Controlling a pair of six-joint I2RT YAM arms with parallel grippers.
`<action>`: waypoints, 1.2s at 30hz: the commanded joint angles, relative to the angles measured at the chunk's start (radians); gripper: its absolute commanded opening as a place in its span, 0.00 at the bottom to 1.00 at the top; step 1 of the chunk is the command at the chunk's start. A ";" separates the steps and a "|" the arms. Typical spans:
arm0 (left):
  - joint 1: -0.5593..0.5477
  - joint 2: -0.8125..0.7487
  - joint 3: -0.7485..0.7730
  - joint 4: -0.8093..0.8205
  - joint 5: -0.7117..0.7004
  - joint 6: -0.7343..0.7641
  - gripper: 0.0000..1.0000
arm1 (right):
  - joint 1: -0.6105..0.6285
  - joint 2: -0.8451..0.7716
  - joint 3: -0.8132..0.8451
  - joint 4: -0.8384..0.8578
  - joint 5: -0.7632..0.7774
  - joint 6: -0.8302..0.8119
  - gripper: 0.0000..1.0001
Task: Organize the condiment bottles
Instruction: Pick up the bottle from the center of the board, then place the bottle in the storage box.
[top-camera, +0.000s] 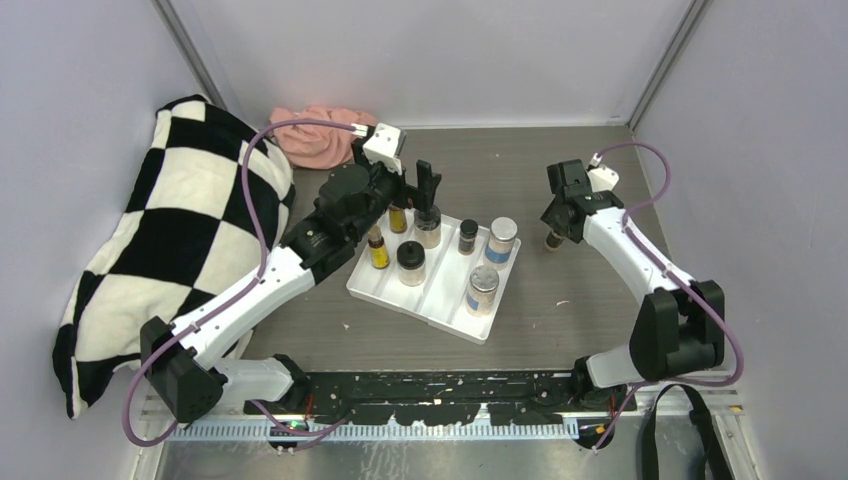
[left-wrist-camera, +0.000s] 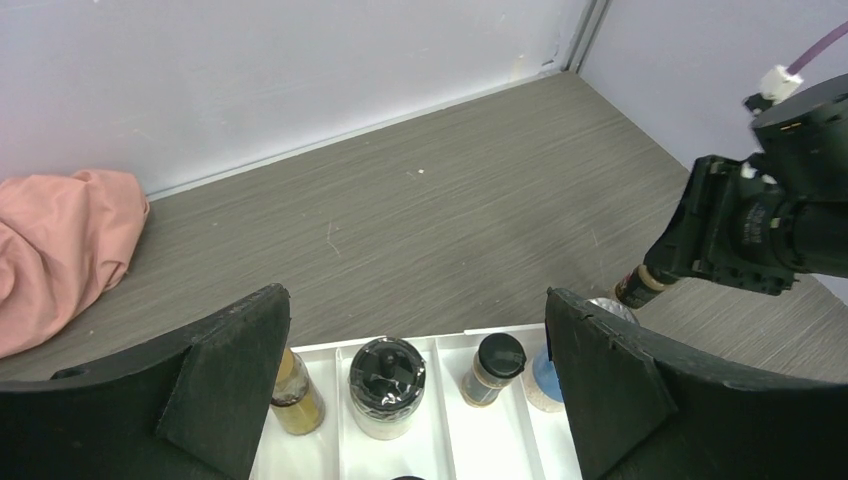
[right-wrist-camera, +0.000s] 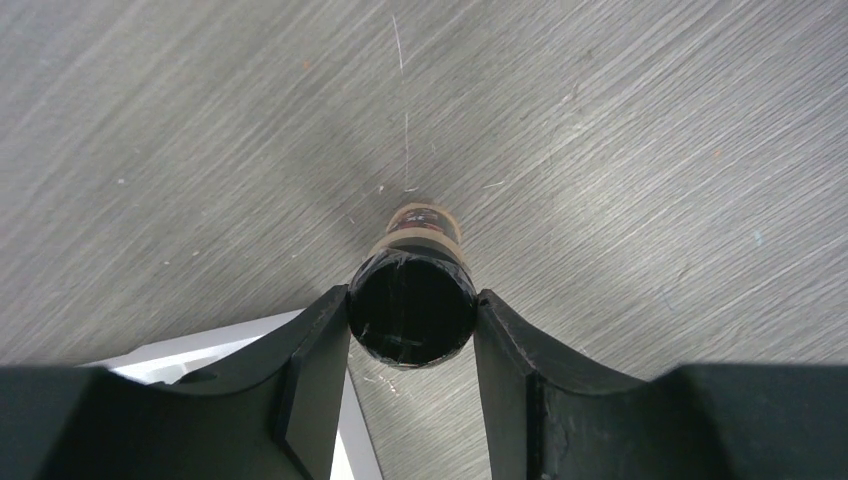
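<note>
Black-capped and pinched only at its lid by the clenched right gripper (top-camera: 555, 230), the small dark bottle (right-wrist-camera: 412, 308) beside the right edge of the white tray (top-camera: 420, 312) may swing, slip or knock a shaker (top-camera: 502, 240) going in, while the left gripper (left-wrist-camera: 417, 310) hangs released over the tray

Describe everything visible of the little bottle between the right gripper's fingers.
The small bottle has a round black cap, seen from above, and a brownish body with a tan band beneath it. It is held tilted, outside the white tray and to its right, over the gray wood-grain table. The right gripper pinches its cap from both sides. Whether its base rests on the table is unclear.
</note>
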 joint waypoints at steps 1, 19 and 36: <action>0.005 -0.003 0.005 0.042 -0.001 -0.008 1.00 | -0.003 -0.128 0.043 -0.012 0.021 -0.042 0.01; 0.005 -0.012 0.032 0.061 -0.182 -0.034 1.00 | 0.242 -0.355 0.244 -0.097 -0.045 -0.293 0.01; 0.005 -0.052 0.068 0.134 -0.406 -0.013 1.00 | 0.569 -0.267 0.339 -0.153 -0.054 -0.355 0.01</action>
